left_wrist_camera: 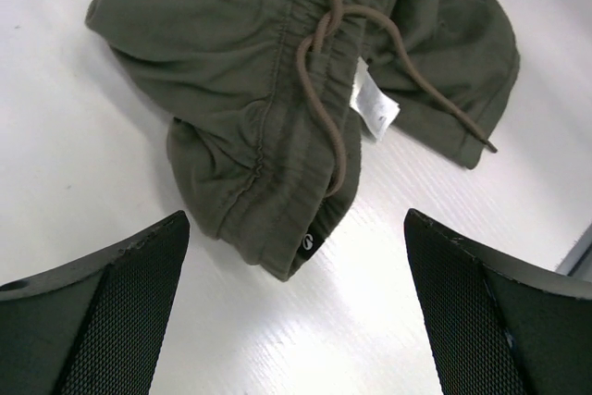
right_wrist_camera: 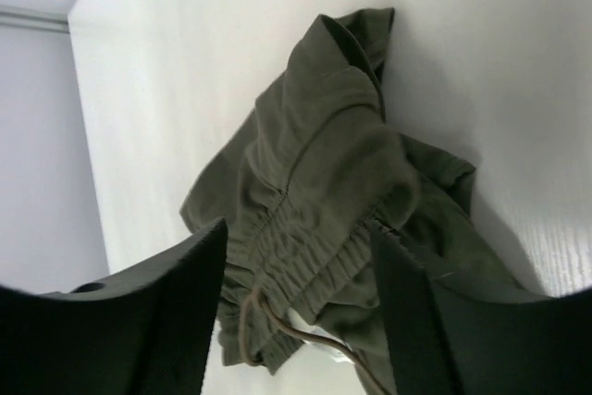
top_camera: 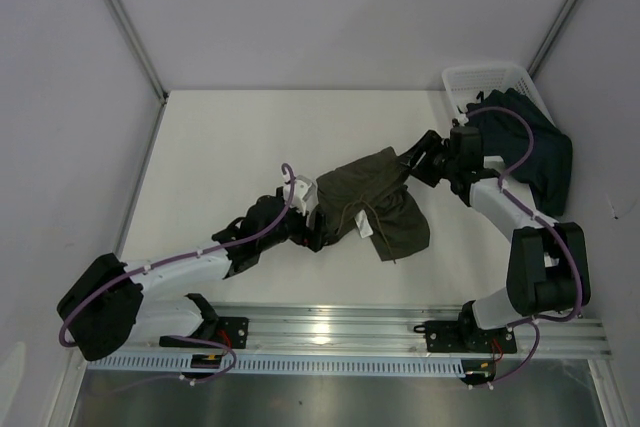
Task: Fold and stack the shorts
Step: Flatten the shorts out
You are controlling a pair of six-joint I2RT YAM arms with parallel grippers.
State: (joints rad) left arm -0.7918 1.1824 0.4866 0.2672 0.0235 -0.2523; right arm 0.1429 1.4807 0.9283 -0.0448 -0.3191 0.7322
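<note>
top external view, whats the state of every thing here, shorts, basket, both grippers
olive-green shorts: crumpled on the table, unfolded, drawstring loose
navy-teal shorts: unfolded, heaped over the basket's near side
basket: upright in the far right corner, partly covered
left gripper: open, empty, at the olive-green shorts' edge
right gripper: open, empty, at the opposite edge

shorts [top_camera: 372, 202]: olive-grn | shorts [top_camera: 535, 152]: dk navy | basket [top_camera: 470, 82]: wht mesh
</note>
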